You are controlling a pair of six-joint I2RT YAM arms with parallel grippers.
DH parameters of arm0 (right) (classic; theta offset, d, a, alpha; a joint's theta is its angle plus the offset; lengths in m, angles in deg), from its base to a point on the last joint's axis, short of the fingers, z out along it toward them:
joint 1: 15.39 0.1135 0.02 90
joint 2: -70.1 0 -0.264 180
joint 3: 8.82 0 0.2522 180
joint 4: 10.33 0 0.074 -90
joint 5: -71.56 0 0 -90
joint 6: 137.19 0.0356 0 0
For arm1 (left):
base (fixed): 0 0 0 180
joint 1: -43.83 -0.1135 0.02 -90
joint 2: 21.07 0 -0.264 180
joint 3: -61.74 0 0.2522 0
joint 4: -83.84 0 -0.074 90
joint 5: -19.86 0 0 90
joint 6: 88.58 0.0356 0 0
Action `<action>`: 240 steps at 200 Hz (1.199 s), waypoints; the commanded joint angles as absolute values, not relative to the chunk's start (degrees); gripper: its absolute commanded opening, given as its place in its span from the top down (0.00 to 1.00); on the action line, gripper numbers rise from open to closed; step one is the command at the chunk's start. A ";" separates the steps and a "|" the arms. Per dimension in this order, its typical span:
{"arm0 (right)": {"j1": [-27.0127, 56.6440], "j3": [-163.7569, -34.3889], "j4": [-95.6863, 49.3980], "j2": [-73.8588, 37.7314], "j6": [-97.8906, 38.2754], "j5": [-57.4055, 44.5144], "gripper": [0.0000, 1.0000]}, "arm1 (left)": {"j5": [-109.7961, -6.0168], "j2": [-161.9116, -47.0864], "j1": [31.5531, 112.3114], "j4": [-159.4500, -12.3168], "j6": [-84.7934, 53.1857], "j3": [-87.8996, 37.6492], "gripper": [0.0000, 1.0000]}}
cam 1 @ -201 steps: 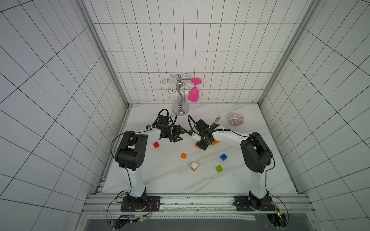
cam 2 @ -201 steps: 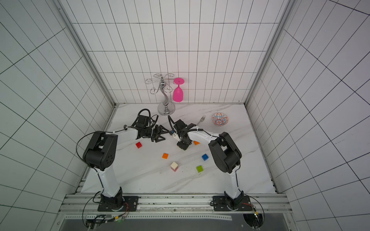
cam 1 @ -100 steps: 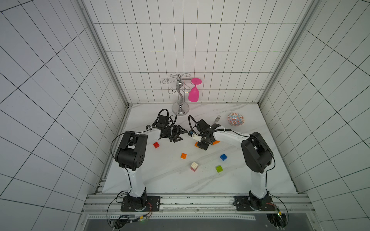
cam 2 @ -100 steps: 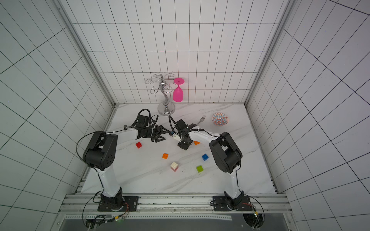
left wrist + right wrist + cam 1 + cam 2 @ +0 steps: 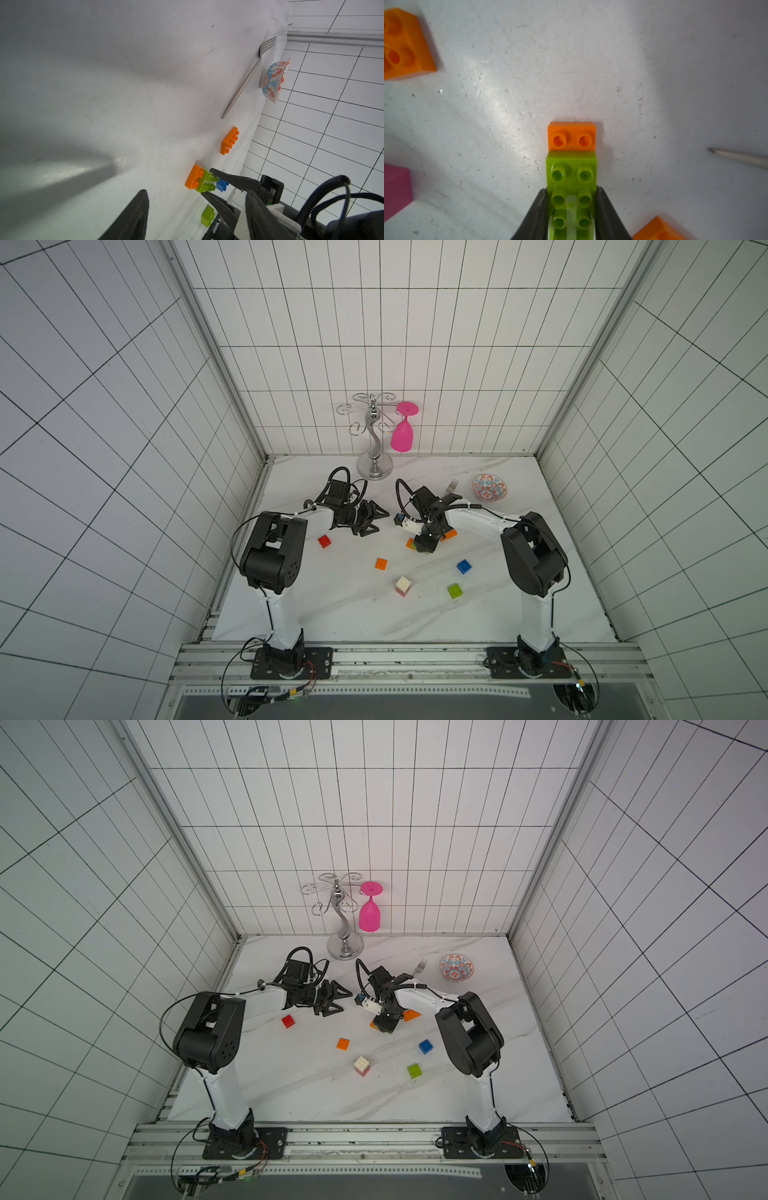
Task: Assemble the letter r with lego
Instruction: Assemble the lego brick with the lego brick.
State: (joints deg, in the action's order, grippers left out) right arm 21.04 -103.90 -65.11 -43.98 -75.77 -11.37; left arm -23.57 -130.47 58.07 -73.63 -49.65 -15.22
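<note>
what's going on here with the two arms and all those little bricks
The right gripper is shut on a long lime green brick that sits partly over an orange brick on the table. The left gripper hangs open and empty nearby. A long orange brick lies beside the right gripper. A red brick, a square orange brick, a blue brick, a small lime green brick and a cream brick stacked on a pink brick lie loose, not yet used.

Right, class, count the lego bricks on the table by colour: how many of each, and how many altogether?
Orange bricks: 3
Lime green bricks: 2
Red brick: 1
Blue brick: 1
Cream brick: 1
Pink brick, under the cream one: 1
Total: 9
</note>
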 commanded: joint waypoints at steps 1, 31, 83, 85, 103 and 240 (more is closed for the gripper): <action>21.63 -104.60 -71.39 -47.03 -75.85 -14.60 1.00 | -23.19 -131.20 57.72 -74.92 -50.07 -16.39 0.35; 22.48 -105.19 -72.42 -49.18 -75.84 -13.83 1.00 | -23.16 -131.02 57.63 -74.92 -50.06 -16.43 0.35; 21.86 -107.06 -74.83 -52.55 -74.69 -11.33 1.00 | -23.19 -130.46 57.50 -74.92 -49.84 -16.52 0.35; 21.77 -107.16 -74.88 -52.58 -74.52 -11.33 1.00 | -23.22 -130.35 57.47 -74.93 -49.83 -16.53 0.35; 21.25 -108.12 -74.49 -51.67 -72.64 -10.56 1.00 | -24.09 -129.20 57.43 -74.19 -48.85 -16.66 0.35; 29.21 -89.51 -55.31 -17.86 -42.76 -11.42 1.00 | -48.90 -86.23 73.35 -61.44 -49.05 2.16 0.35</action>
